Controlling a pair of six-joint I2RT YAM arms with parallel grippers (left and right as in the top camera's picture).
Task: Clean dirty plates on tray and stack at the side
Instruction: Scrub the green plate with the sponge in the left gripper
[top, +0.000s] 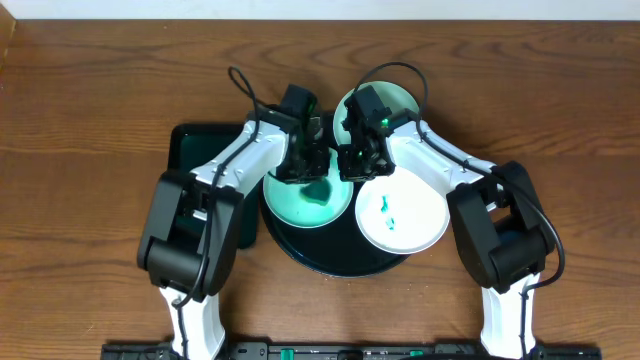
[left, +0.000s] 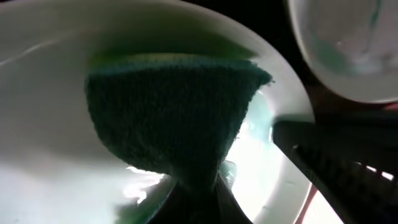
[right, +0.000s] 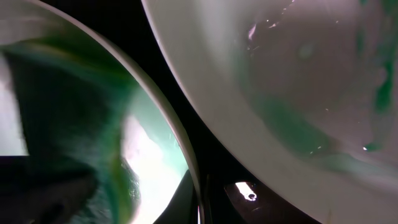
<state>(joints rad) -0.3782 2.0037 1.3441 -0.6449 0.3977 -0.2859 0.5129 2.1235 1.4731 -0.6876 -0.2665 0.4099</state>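
Observation:
The round black tray (top: 335, 262) holds a plate (top: 296, 207) with a green smear on its left side. My left gripper (top: 302, 168) is shut on a green sponge (left: 168, 112) and presses it onto this plate (left: 50, 168). My right gripper (top: 353, 170) is shut on the plate's right rim (right: 163, 124), with a finger on each side (right: 200, 199). A second plate (top: 412, 222) with small green marks lies on the tray's right side and shows in the right wrist view (right: 280, 74). A third, pale-mint plate (top: 402, 100) lies behind the right wrist.
A smaller dark rectangular tray (top: 192, 150) lies left of the round tray, partly under my left arm. The wooden table (top: 90, 120) surrounds everything. Both arms cross over the round tray's back half.

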